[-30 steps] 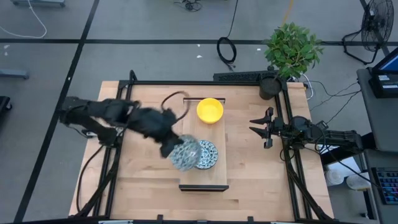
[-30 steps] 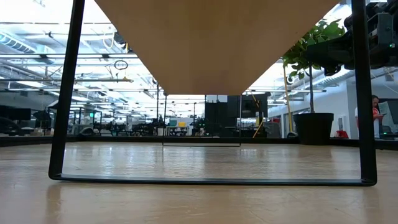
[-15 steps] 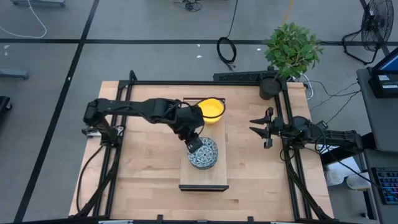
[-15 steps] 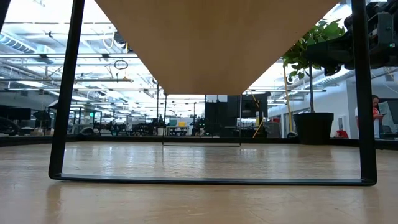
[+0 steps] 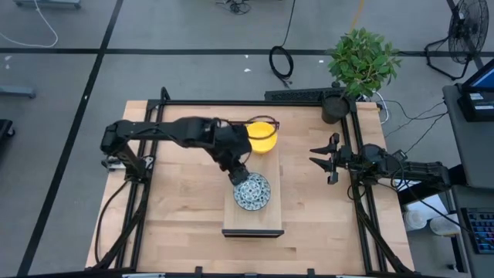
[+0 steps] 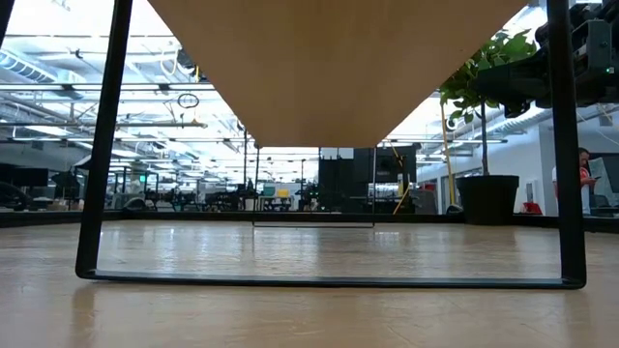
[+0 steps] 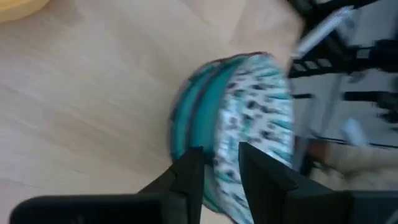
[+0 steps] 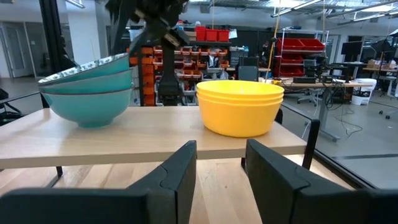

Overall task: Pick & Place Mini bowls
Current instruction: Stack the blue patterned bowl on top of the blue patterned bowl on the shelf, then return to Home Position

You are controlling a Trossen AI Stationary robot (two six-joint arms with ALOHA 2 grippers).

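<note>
Three patterned mini bowls (image 5: 254, 193) sit nested in one stack on the near half of the long wooden tray (image 5: 253, 224). They show teal outside in the right wrist view (image 8: 90, 87). Three yellow mini bowls (image 5: 264, 139) are stacked on the tray's far end (image 8: 239, 109). My left gripper (image 5: 240, 174) is open just above the patterned stack's far-left rim. In the left wrist view the stack (image 7: 242, 118) fills the space ahead of its fingers (image 7: 219, 168). My right gripper (image 5: 318, 161) waits open to the right of the tray, level with the bowls (image 8: 221, 168).
A potted plant (image 5: 361, 62) stands at the table's far right corner. A black frame runs round the table's edges. Bare wood lies to the left and right of the tray. The low view looks under the tray only.
My left arm carried a tilted patterned bowl from the tray's left edge toward the right and set it at a tilt on the patterned stack. The gripper then began to open.
</note>
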